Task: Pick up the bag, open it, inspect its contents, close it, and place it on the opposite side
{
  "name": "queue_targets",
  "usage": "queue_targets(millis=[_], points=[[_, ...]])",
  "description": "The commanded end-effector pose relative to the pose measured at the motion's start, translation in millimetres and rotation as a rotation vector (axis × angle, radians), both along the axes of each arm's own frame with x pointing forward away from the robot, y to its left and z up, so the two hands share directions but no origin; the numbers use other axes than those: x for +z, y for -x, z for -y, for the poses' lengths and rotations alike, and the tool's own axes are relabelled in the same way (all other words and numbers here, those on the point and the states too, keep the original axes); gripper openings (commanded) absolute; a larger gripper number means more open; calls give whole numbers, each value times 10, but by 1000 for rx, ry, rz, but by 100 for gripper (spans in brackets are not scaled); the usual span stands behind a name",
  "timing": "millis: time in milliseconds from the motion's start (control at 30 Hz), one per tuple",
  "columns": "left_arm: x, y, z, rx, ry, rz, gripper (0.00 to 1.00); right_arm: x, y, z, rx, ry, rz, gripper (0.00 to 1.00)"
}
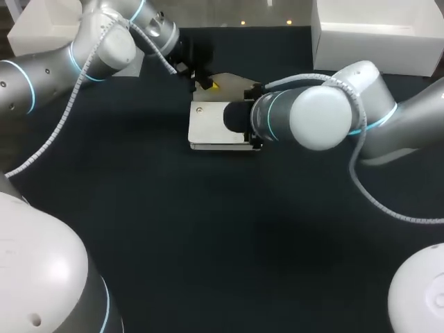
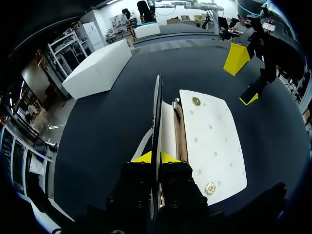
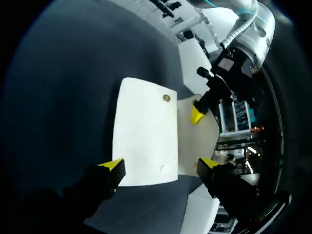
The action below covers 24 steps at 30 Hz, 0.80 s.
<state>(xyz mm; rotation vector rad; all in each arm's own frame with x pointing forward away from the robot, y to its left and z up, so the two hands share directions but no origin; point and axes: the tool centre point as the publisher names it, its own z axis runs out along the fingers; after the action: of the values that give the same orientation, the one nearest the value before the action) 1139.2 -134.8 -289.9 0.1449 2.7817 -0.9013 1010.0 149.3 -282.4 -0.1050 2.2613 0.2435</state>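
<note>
Two robot arms meet over a white bag lying flat near the middle of a dark tabletop, with white boxes along its far edge. The left arm comes in from the far left corner. The right arm comes in from the right, and in the head view its wrist covers the bag's right end. The bag's flap stands raised on edge above the body. The left fingers are closed on the flap's rim, a yellow tip pressed to each face. The right fingers hang spread wide over the bag's other end and grip nothing. Two round gold snaps sit on the bag's pale, dimpled face, one near each end. Whether the bag carries any writing cannot be told.
</note>
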Motion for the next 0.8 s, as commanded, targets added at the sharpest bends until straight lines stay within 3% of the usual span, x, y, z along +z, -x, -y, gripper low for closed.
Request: queue_targets(millis=[33,67,100,133,567,633,800], points=[[274,99,-55,-1,-20,-6,0,248,37,14,-14,32,-24,45],[295,106,-55,-1,-21,-6,0,275,28,10,-15,34,-24,36],[343,129,-55,0,-22,-4,0,316,14,9,-16,34,-24,2],[376,143,-56,-1,-22,-5,0,338,4,5,-19,38,-28,0],[687,350,-32,10,-37,-12,0,568,-111,14,-32,13,-92,0],[687,350,-32,10,-37,-12,0,579,-191,72,-9,-53,-98,0],[687,350,-32,10,-37,-12,0,579,-191,72,-9,-53,-98,0]])
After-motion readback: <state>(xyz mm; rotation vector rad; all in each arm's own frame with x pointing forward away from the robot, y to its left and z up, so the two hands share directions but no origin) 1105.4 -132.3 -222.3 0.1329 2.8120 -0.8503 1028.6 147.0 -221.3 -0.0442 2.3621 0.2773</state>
